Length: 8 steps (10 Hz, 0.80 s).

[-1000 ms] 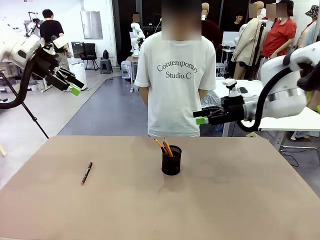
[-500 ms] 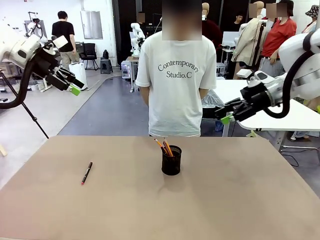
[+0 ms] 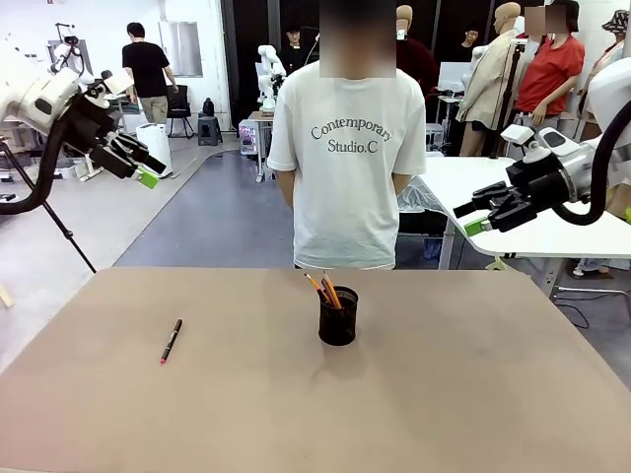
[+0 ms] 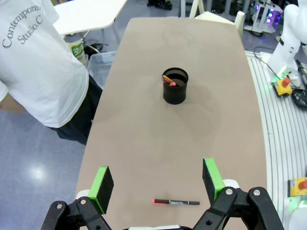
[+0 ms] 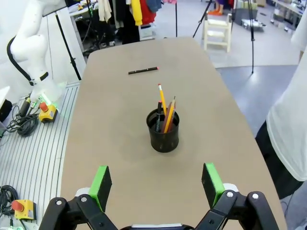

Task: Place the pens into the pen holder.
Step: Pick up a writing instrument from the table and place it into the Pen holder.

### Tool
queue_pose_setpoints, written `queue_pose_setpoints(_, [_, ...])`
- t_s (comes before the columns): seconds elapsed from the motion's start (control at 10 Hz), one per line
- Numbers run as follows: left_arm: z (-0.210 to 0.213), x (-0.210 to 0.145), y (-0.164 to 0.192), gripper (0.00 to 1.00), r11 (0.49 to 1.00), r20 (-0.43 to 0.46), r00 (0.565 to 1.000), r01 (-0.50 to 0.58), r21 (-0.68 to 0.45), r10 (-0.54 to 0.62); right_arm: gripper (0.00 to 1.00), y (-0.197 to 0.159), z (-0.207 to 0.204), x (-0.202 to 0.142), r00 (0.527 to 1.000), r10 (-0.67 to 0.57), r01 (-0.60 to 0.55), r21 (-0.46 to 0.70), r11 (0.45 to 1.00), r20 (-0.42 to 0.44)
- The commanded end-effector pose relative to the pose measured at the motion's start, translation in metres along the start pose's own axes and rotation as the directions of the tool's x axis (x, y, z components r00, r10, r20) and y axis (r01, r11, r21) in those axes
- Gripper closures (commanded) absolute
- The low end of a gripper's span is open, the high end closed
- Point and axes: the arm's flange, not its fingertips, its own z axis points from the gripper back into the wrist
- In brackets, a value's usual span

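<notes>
Several pencils (image 5: 164, 108) and a black pen in one pen holder (image 5: 163, 136), one black pen (image 3: 172, 341) apart; left end effector (image 3: 155, 170) and right end effector (image 3: 466, 219) gape.

Bright, even indoor light falls across the table (image 3: 444, 394). The holder (image 3: 338, 317) throws only a faint, soft shadow beside it. Far behind the holder and to its left, you see the white wall (image 3: 30, 25) wash out. In the left wrist view, pale glare sits on the blue floor (image 4: 36, 172) left of the holder, and the table's edges bow under the wide lens. Focus is crisp around the holder.
</notes>
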Motion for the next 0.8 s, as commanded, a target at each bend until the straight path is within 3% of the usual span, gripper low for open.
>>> queue_pose_setpoints(0.0, [0.001, 0.002, -0.0006, 0.03, 1.0, 0.003, 1.0, 0.0, 0.002, 0.0, 0.0, 0.0005, -0.0042, -0.0062, 1.0, 0.011, -0.011, -0.017, 1.0, 0.008])
queue_pose_setpoints(0.7, [0.001, 0.002, -0.0006, 0.03, 1.0, 0.003, 1.0, 0.0, 0.002, 0.0, 0.0, -0.0009, -0.0004, -0.0021, 1.0, -0.003, 0.003, -0.001, 1.0, -0.001])
